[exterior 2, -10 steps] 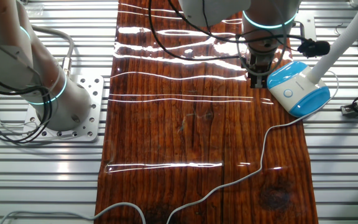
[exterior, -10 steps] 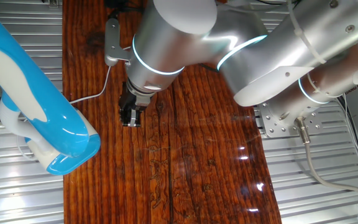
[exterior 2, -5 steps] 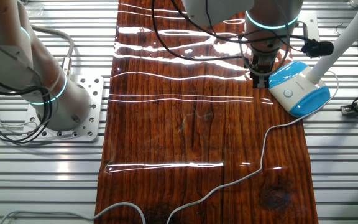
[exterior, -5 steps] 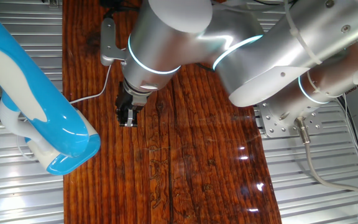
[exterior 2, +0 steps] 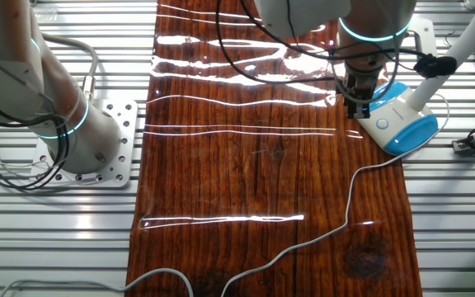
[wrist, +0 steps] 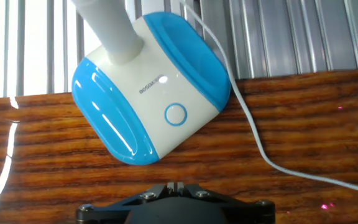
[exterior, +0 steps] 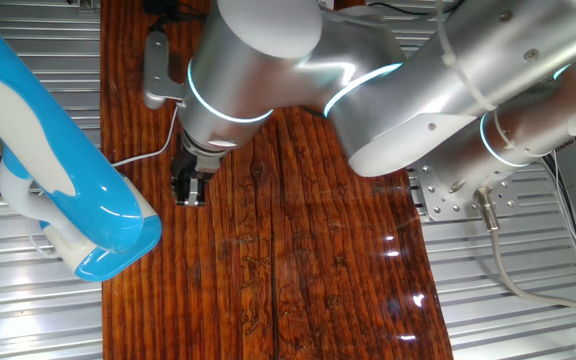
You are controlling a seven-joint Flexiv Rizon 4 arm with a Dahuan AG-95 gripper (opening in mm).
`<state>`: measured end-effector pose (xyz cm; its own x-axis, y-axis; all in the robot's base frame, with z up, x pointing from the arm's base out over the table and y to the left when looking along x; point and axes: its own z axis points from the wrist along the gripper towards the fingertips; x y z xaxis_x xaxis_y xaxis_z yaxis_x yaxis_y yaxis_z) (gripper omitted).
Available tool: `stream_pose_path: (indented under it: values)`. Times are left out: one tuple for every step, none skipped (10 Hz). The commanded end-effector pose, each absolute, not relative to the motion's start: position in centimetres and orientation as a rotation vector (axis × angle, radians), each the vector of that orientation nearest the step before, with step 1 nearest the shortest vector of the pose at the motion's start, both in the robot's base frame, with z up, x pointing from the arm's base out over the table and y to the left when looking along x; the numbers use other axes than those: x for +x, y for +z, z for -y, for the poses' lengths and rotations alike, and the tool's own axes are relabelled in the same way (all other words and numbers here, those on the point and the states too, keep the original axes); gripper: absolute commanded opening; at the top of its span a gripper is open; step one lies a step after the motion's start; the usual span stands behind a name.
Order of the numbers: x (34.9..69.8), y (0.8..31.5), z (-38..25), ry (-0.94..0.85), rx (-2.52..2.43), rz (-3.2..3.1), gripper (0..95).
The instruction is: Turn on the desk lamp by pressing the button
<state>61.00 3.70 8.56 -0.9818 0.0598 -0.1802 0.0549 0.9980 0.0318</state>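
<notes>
**One small button, little room for error**

One arm's tool [wrist: 175,185] sits at the near edge of the hand view, its two fingertips pressed together with no gap between them and nothing held. Just beyond it on the dark wooden table [exterior 2: 246,165] stands the base of the desk lamp [wrist: 151,87], white down the middle with glossy blue sides, set near the table's far edge where the metal slats begin. The round, blue-ringed button [wrist: 176,114] lies on the white band, almost in line with the tool but still apart from it. In the other fixed view the tool [exterior 2: 359,105] hangs just beside the base [exterior 2: 396,117], at its left rim. The thin white cord [wrist: 253,134] trails off to the right across the wood.

The likely trouble, as a judgement: the button is small and the shell around it glossy and rounded, so a descent slightly off centre could land on plain plastic, slide away and leave the lamp dark. A push from the side could shove the light base toward the slats. The lamp's long blue-and-white body [exterior: 48,150] rises farther off, and an arm swinging wide might clip it.
</notes>
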Motion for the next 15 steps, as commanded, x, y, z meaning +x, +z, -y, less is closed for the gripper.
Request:
stream_pose_path:
  values:
    - [61.7, 8.4, -3.0, 0.063, 0.053, -2.955, 0.0]
    - [62.2, 8.4, -2.8, 0.073, 0.055, -2.955, 0.0]
    - [62.5, 8.4, -2.8, 0.076, 0.061, -2.956, 0.0]
    - [63.2, 8.5, -2.9, 0.076, 0.077, -2.955, 0.0]
    - [63.6, 8.4, -3.0, 0.08, 0.085, -2.953, 0.0]
    - [63.9, 8.3, -3.1, 0.082, 0.091, -2.949, 0.0]
    - [64.5, 8.2, -3.2, 0.083, 0.095, -2.945, 0.0]
    - [64.7, 8.2, -3.3, 0.082, 0.096, -2.944, 0.0]
    - [65.0, 8.2, -3.3, 0.083, 0.095, -2.942, 0.0]
    - [65.3, 8.2, -3.2, 0.085, 0.086, -2.941, 0.0]
    - [65.6, 8.2, -3.1, 0.09, 0.08, -2.941, 0.0]
    - [65.7, 8.2, -3.0, 0.093, 0.078, -2.941, 0.0]
    - [66.0, 8.1, -3.0, 0.095, 0.079, -2.939, 0.0]
    - [66.0, 8.0, -3.0, 0.092, 0.078, -2.938, 0.0]
    - [66.0, 8.0, -3.0, 0.093, 0.077, -2.93, 0.0]
